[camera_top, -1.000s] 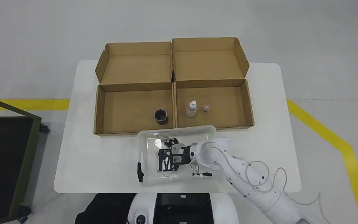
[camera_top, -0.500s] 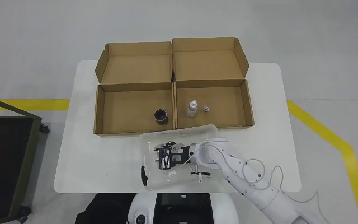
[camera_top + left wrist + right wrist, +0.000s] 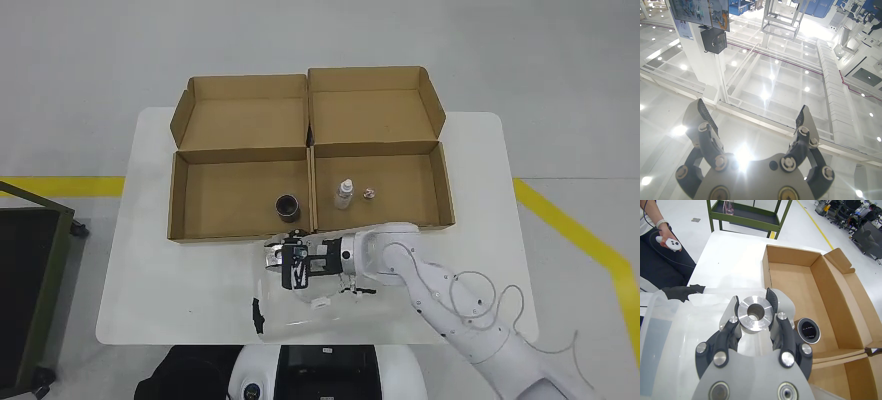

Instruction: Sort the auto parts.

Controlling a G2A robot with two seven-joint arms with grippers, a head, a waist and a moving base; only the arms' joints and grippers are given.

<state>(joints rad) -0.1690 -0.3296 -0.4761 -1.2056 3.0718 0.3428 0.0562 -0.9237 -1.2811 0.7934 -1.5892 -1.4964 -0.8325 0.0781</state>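
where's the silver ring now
In the right wrist view the silver ring is clamped in the right end effector over the clear tray, short of the left cardboard box holding the black cylinder.

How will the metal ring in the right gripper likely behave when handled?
Probably heavy for its size: the metal ring looks thick-walled, solid metal. Likely slippery: its face is smooth and shiny, though the right gripper clamps it with ribbed pads. On its curved side it may roll; on a flat face it should sit steady.
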